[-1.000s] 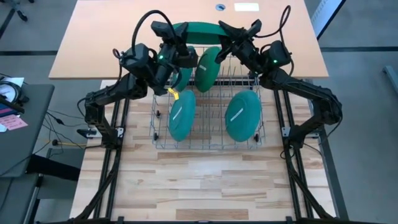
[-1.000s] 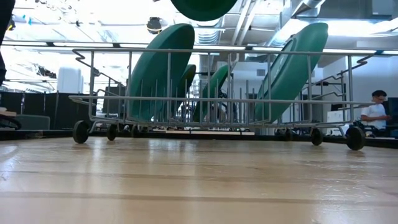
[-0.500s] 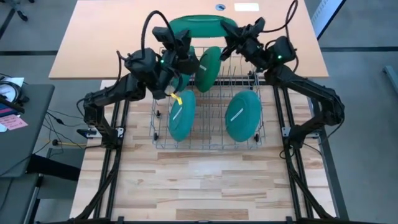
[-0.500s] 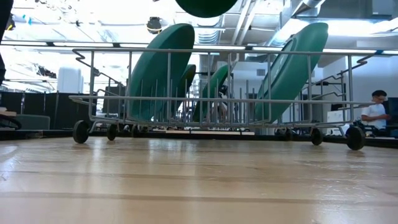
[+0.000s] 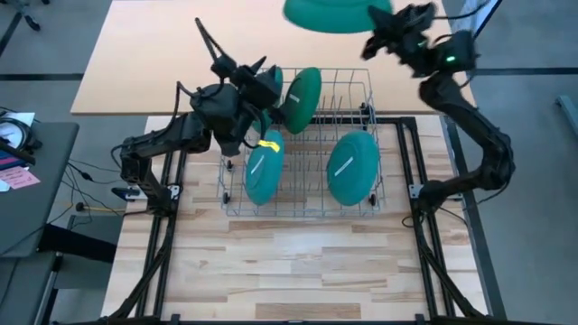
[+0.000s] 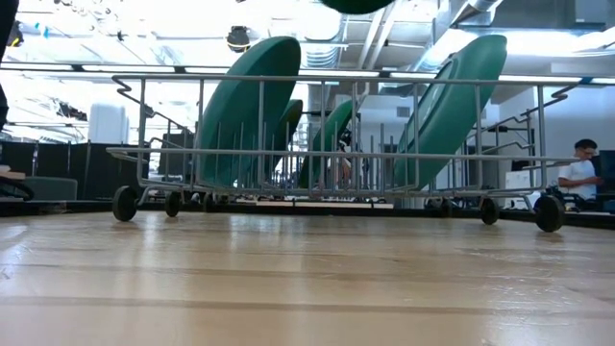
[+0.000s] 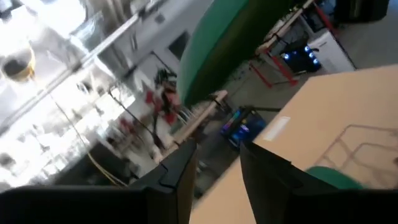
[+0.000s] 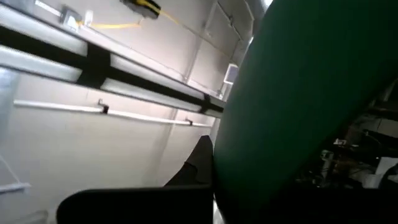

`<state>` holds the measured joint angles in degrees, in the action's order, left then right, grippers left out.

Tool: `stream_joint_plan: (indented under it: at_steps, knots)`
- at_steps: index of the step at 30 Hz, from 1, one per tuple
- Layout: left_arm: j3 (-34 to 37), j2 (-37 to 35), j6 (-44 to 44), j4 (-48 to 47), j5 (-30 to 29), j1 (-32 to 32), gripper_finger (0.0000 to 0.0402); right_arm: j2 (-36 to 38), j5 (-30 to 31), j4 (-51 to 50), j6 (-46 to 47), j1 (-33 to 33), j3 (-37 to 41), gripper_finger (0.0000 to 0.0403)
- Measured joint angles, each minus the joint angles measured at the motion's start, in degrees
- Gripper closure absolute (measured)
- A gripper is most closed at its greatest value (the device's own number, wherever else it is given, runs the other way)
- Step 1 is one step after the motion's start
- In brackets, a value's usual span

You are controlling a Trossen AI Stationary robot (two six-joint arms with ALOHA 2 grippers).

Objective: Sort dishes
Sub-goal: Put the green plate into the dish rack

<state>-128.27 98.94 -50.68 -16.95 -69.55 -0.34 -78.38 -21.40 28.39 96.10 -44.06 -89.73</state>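
Observation:
A wire rack (image 5: pixel 298 194) stands on the wooden table with teal and green plates upright in its slots: two in the near row (image 5: pixel 265 167) (image 5: pixel 352 167) and two in the far row (image 5: pixel 302 97). My right gripper (image 5: pixel 375 32) is beyond the rack's far right corner, raised and shut on a dark green plate (image 5: pixel 325 11). That plate's lower edge (image 6: pixel 356 4) shows at the top of the low view. My left gripper (image 5: pixel 262 74) hovers over the rack's far left corner, open (image 7: pixel 214 180) and holding nothing. My right gripper pinches the dark green plate by its rim (image 8: pixel 217 155), on the side toward the table's right (image 5: pixel 368 20). The fingers reach it from the right, slanting upward. The plate is lifted clear, high above the rack and the far table.
A light-brown table (image 5: pixel 163 54) lies beyond the rack. Bare wooden tabletop (image 5: pixel 298 262) stretches toward the near edge. A yellow tag (image 5: pixel 268 143) hangs on my left gripper by the near left plate. A person (image 6: pixel 581 173) sits far off in the room.
The dark green plate hung between both grippers above the rack's far side. My left gripper has let go of it, rolled its wrist and stayed over the rack's far left. My right gripper has swung up and toward the far right, carrying the plate with it.

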Motion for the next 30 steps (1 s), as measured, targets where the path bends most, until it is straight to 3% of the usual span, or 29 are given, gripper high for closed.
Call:
stream_joint_plan:
  at_steps: [8, 12, 16, 21, 30]
  knots:
    - [-0.02, -0.72, 19.40, -5.79, -1.10, -2.12, 0.0287, 3.88, -20.51, 0.70, 1.47, -16.09, -0.86, 0.0390]
    - [-0.02, -0.98, 26.99, -8.11, -0.05, -2.91, 0.0292, 3.68, -26.30, 0.74, 4.55, -22.45, -4.75, 0.0390]
    - [-0.02, -1.14, 33.62, -11.53, 1.07, -3.04, 0.0293, 2.26, -31.36, 1.13, 4.33, -25.66, -10.76, 0.0390]
    - [-0.02, -1.14, 41.99, -16.82, 3.85, -2.66, 0.0293, 0.02, -45.56, 1.43, 1.53, -26.17, -18.12, 0.0390]
    - [-0.04, -1.18, 50.99, -21.87, 9.49, -0.75, 0.0293, -0.32, -45.28, 0.96, 1.57, -24.63, -19.43, 0.0386]
